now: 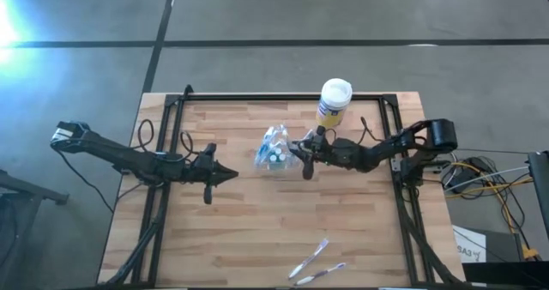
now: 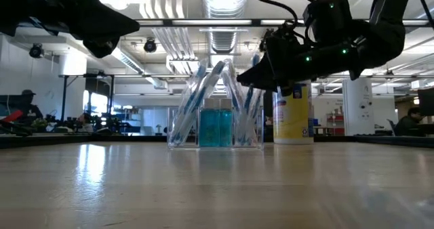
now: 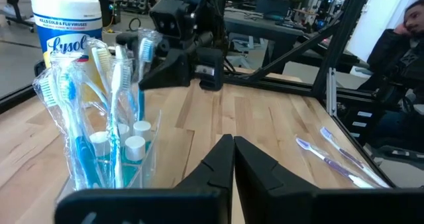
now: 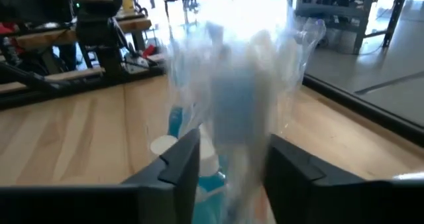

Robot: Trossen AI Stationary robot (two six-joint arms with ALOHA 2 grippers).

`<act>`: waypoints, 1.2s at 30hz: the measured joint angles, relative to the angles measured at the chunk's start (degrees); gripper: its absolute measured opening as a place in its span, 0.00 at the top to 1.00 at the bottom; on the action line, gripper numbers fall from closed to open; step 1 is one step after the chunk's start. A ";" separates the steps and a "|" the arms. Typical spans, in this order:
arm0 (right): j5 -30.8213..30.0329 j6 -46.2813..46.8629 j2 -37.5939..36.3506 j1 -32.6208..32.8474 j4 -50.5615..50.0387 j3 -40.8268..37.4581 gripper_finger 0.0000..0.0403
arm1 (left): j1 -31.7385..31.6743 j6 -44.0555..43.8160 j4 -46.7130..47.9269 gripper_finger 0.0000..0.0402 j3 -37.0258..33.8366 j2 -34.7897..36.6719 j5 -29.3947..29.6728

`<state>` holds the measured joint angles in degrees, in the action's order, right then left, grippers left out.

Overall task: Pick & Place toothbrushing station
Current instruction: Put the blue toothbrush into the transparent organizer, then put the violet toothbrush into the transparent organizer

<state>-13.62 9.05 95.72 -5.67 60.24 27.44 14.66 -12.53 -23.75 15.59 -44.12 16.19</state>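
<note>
Nearest us, two loose toothbrushes [image 1: 316, 262] lie at the front table [image 1: 360, 230] edge, well apart from the action.

Mid-table the station [image 1: 273, 149] stands upright. The right gripper [image 1: 300, 153] sits just beside it, fingers apart around its wrapped brushes, seemingly not clamped. Left gripper [image 1: 230, 175] waits near, fingers together, holding nothing.

Risks as we judge them: the fingers could snag the brush wrap and tip the light station; the arm may bump the canister [image 1: 334, 102] just behind.

Contents: station holds wrapped toothbrushes, blue tubes with white caps. Canister is lidded, contents unseen.
</note>
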 joint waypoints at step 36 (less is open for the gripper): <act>-2.04 -18.59 -67.82 28.68 -36.28 -11.58 0.97 | 0.09 -4.02 0.39 0.97 -1.01 -0.02 -2.03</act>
<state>-15.66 -9.55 27.90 23.01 23.96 15.86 14.74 -16.56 -23.35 14.59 -44.14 14.15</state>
